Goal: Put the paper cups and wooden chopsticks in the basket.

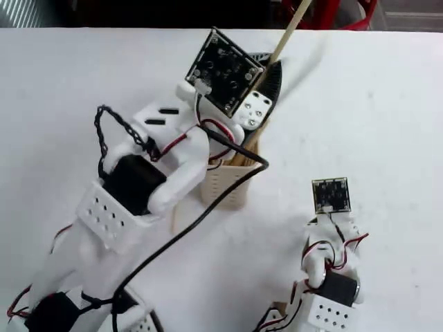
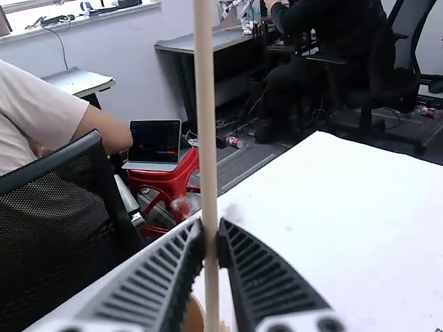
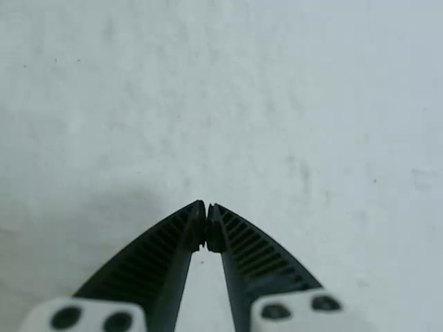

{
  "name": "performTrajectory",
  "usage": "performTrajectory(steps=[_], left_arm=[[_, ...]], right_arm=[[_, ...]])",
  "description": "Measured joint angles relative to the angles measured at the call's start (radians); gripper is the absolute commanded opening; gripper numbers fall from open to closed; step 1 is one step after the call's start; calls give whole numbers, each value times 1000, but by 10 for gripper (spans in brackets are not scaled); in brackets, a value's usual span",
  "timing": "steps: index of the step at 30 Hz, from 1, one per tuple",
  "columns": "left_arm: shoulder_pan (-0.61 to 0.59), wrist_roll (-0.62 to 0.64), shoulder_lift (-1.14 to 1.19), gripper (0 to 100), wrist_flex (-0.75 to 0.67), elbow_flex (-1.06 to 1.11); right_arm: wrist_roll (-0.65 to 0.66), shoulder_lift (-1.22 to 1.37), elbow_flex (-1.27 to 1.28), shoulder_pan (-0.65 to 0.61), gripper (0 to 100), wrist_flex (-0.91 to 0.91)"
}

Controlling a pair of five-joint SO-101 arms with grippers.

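Now, the step in hand is judged to be the drop of a wooden chopstick [image 2: 203, 104] into the basket [image 1: 223, 188]. The chopstick is pinched between the jaws of the left gripper [image 2: 211, 242], which are closed on it. Most of the stick stands above the grip, near upright in the left wrist view & leaning toward the far table edge in the high view. The basket sits directly under that gripper, partly hidden by the left arm [image 1: 166, 173] & a black cable [image 1: 208, 207] that crosses its front wall. Wood-coloured pieces [image 1: 239, 159] are seen at its rim, prob. sticks already in, though that can't be confirmed. The stick's lower end is hidden, so it cannot be told whether it is already within the basket walls.

To do it well, the lower tip should be brought inside the rim before the jaws are eased apart, w/ the stick near vertical so it slides down rather than tipping over the side. A long stick in a short basket is likely top-heavy, so a slow release is advised, then a straight lift so nothing is dragged out. The cable should be watched for snagging.

The right gripper [image 3: 206, 225] is closed on nothing, held over bare table [image 1: 387, 104], well apart from the basket.
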Motion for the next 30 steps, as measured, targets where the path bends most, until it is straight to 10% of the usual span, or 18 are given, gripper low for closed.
performTrajectory(steps=[17,30], left_arm=[[-104,0,-5,60,58,2],[-683,0,-178,62,172,123]], right_arm=[[0,0,0,0,18,0],[0,0,0,0,18,0]])
